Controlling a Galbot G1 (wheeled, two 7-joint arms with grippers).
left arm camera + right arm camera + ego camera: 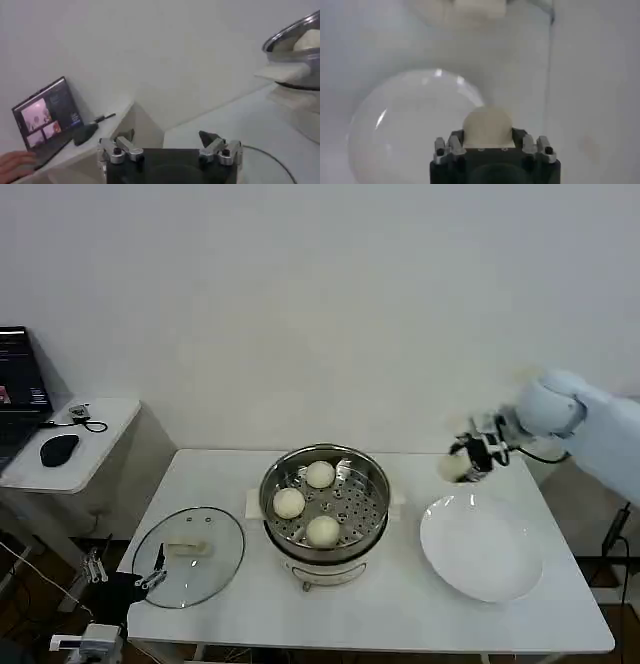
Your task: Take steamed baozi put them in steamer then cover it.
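right hand (468, 456) raised, fingers clamped — left hand (128, 584) high, spread.

Your left gripper (168, 145) is held high, jaws spread wide with nothing between them. The steamer (295, 45) stands well apart with three baozi (309, 40) inside. A laptop (45, 117) rests on a side desk (107, 132).

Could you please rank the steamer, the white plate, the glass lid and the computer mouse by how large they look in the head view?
1. steamer and white plate: too alike to rank.
2. glass lid: slightly smaller.
3. computer mouse: smallest by far, though it sits on a side table off to the left.
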